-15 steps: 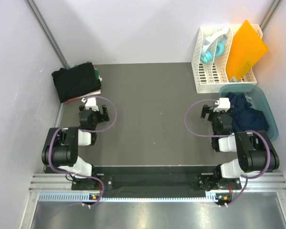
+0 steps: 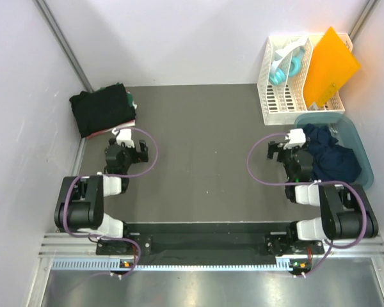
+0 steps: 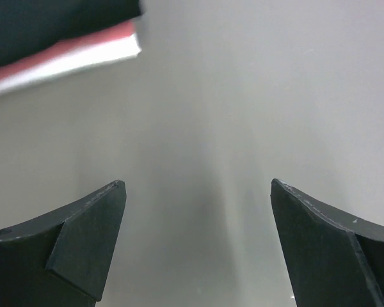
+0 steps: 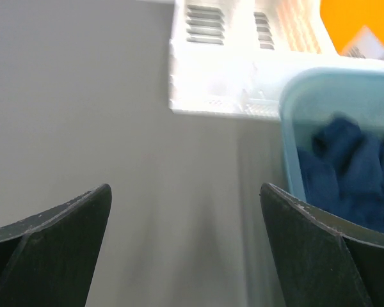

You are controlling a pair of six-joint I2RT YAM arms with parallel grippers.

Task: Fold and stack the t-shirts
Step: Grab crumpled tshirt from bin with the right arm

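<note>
A pile of folded dark t-shirts (image 2: pixel 101 110), black over dark green, lies at the table's back left; its edge shows in the left wrist view (image 3: pixel 45 25). Navy blue t-shirts (image 2: pixel 331 153) lie crumpled in the teal tub (image 2: pixel 366 160), also in the right wrist view (image 4: pixel 349 166). My left gripper (image 2: pixel 123 148) is open and empty just in front of the folded pile, with bare table between its fingers (image 3: pixel 89 236). My right gripper (image 2: pixel 283 150) is open and empty beside the tub's left wall, its fingers (image 4: pixel 307 243) over bare table.
A white slotted rack (image 2: pixel 288 89) with white and teal headphones and an orange sheet (image 2: pixel 329 64) stands at the back right, behind the tub. A red and white edge (image 3: pixel 83 54) shows under the folded pile. Grey walls close in left, back and right.
Both grippers have shifted slightly away from the arm bases. The right gripper has turned a little to the left. The shirts have not moved.
</note>
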